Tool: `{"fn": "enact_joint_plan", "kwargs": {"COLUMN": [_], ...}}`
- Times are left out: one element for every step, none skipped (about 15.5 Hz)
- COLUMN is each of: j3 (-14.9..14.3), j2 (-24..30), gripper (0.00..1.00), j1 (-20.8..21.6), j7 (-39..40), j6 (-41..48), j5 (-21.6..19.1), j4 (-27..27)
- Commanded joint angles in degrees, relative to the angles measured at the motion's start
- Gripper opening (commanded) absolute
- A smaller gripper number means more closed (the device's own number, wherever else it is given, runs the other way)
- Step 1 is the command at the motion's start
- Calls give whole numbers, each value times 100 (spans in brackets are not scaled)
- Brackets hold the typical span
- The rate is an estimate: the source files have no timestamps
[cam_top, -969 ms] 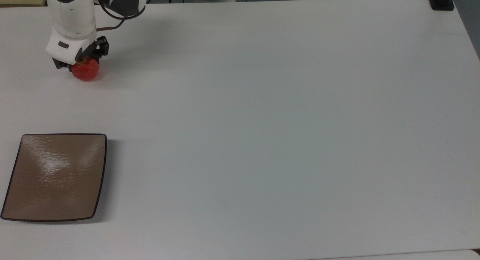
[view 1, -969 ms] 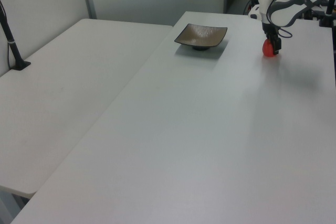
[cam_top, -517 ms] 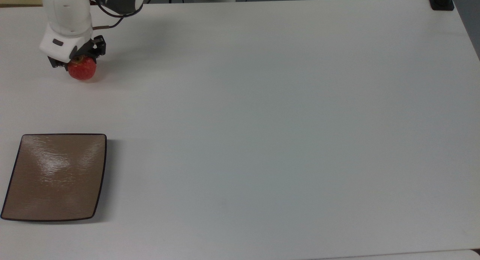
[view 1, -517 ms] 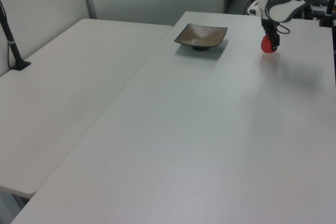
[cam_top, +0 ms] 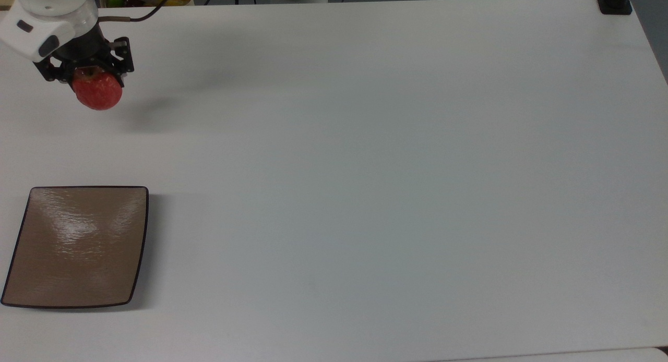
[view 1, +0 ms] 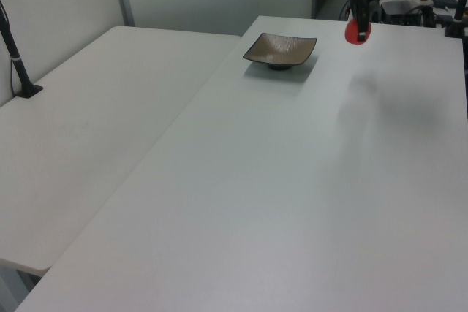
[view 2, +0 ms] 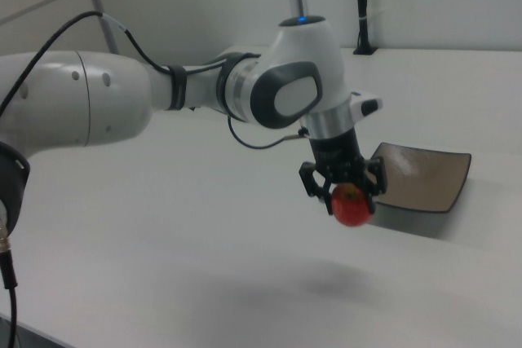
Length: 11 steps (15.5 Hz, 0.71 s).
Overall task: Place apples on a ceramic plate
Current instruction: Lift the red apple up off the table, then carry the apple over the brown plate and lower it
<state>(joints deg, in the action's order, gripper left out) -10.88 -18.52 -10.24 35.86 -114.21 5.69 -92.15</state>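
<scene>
Apple (cam_top: 97, 95) up in the top view's upper left, pinched from above by the pincer (cam_top: 86, 72) and hanging off the bench (cam_top: 365, 169) so it can clear the plate (cam_top: 78, 247) rim at lower left.

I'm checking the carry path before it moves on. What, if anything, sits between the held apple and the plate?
Nothing visible does. The tool holds the apple above the table, and only bare tabletop lies between it and the empty plate.
</scene>
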Motion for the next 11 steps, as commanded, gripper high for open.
{"fn": "enact_joint_plan", "kwargs": {"j3": [-28, -19, -28, -28, -28, -19, -19, -11, -11, -11, -11], "j2": [-774, -942, -1100, -1258, -1486, -1645, -1794, -1952, -2137, -2330, -2541], "gripper": [0, 0, 0, 0, 0, 0, 0, 0, 0, 0, 0], "j1": [162, 136, 127, 118, 118, 118, 118, 118, 127, 118, 118], "j7": [-1340, -1623, -1826, -1976, -2273, -2511, -2748, -2968, -3179, -3373, -3531], "j6": [171, 101, -48, -249, -617, -873, -1093, -1321, -1593, -1787, -1868], "j5": [-199, -347, -584, -743, -788, -788, -797, -797, -797, -797, -788], "j4": [1205, 1452, 1689, 1840, 2041, 2156, 2253, 2341, 2455, 2578, 2701]}}
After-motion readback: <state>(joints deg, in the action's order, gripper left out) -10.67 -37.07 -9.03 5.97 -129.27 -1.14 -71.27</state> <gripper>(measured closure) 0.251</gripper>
